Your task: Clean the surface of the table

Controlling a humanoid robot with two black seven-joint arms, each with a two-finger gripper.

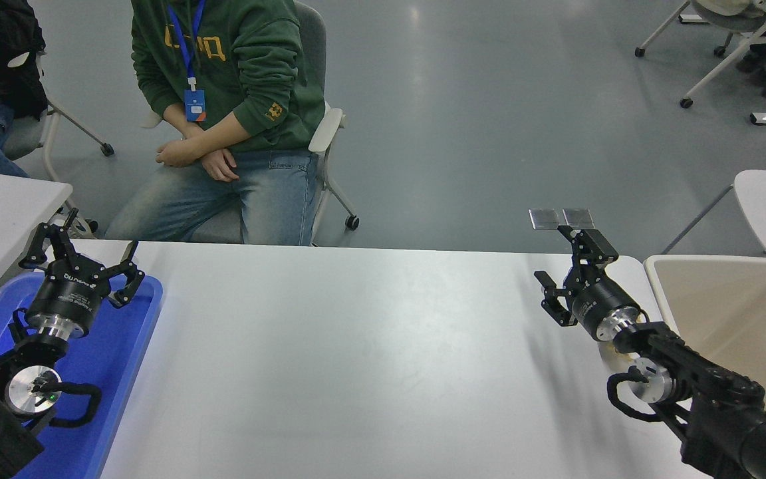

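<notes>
**A:** How far along does the cleaning look, starting from the near edge?

**B:** The large, smooth white tabletop with rounded corners (pixel 356 359) fills the middle of the view, and I can see some crumpled litter lying on it, partly hidden under the right gripper, but no cloth, no visible spill (only soft reflections and the arms' shadows). My judgement is that the clearing is close to done; whether a wipe is wanted, the view cannot settle.

**A:** And the grippers?

**B:** Over the tabletop's right end, the right black gripper (pixel 572 273) has its fingers spread wide with nothing between them. It seems to hover above the tabletop, not touching it. The left black gripper (pixel 80 256) is parked over the blue plastic tray (pixel 127 352) at the tabletop's left end, fingers likewise splayed and empty.

**A:** Anything beside the tabletop?

**B:** A cream plastic bin (pixel 722 313) sits just beyond the tabletop's right end, beside the right arm; what I can see of its inside looks bare. Past the tabletop's far edge, a person in a green hoodie and jeans (pixel 223 120) sits on a chair, hands resting in the lap.
</notes>
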